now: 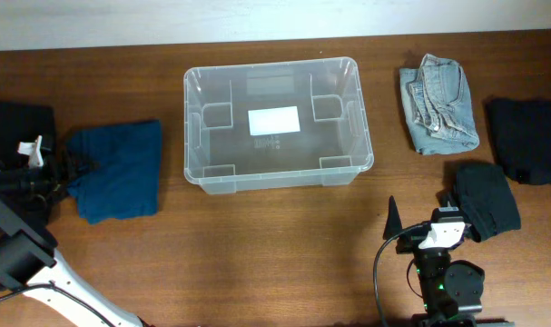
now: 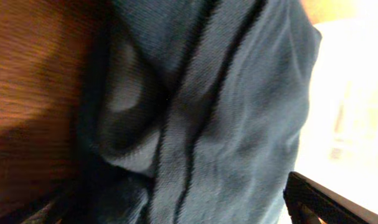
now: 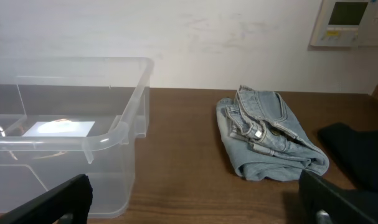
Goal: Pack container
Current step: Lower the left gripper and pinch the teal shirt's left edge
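Observation:
The container [image 1: 195, 127] is a large clear plastic bin with a white label on its base, standing empty at the table's middle back; its right corner shows in the right wrist view [image 3: 117, 134]. My left gripper [image 1: 73, 168] is at the left edge of a folded dark blue garment [image 1: 119, 171]. That blue cloth [image 2: 238, 112] fills the left wrist view and lies between the wide-open jaws of the left gripper [image 2: 182, 211]. My right gripper [image 1: 425, 213] hovers open over bare wood near the front edge, with nothing between its fingers [image 3: 344, 199].
Folded light blue jeans [image 1: 438, 104] lie right of the bin, also seen in the right wrist view [image 3: 269, 137]. Black garments lie at the far right [image 1: 529, 136], beside the right gripper [image 1: 487, 198] and at the far left [image 1: 19, 127]. A wall panel [image 3: 347, 22] hangs behind.

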Motion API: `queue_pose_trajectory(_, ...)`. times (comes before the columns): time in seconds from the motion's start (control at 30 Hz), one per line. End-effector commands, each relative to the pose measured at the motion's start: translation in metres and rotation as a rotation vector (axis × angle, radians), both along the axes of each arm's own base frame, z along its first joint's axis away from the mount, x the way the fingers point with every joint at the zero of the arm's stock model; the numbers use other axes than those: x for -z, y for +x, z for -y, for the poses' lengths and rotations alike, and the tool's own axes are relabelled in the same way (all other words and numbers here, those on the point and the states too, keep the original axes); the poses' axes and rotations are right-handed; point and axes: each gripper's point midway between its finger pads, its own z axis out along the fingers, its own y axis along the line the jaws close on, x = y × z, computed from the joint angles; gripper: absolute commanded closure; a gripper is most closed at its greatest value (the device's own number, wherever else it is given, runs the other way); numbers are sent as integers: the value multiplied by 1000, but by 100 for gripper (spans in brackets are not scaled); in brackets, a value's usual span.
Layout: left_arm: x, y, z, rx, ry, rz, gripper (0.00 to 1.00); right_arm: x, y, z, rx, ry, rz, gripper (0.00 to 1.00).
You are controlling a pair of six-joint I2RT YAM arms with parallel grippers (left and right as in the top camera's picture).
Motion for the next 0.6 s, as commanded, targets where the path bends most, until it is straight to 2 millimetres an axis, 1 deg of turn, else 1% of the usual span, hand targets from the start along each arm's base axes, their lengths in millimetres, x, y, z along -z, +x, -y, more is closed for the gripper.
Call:
queue_pose_trajectory(0.0, 100, -56, 37, 74, -82, -304, 1, 2, 0, -2, -8, 0, -3, 2)
queue_pose_trajectory(0.1, 102, -57, 39, 73, -95, -311, 1, 2, 0, -2, -8, 0, -3, 2)
queue_pose_trajectory(0.33, 99, -59, 42, 78, -113, -318, 1, 2, 0, -2, -8, 0, -3, 1)
queue_pose_trajectory(0.5, 105, -67, 37, 99, -69, -354, 1, 2, 0, -2, -8, 0, -3, 2)
queue_pose_trajectory(0.53, 107, -70, 36, 108, -52, -368, 5, 2, 0, -2, -8, 0, -3, 2)
queue_pose_trajectory(0.57, 108, -72, 34, 113, -41, -380, 18, 2, 0, -2, -8, 0, -3, 2)
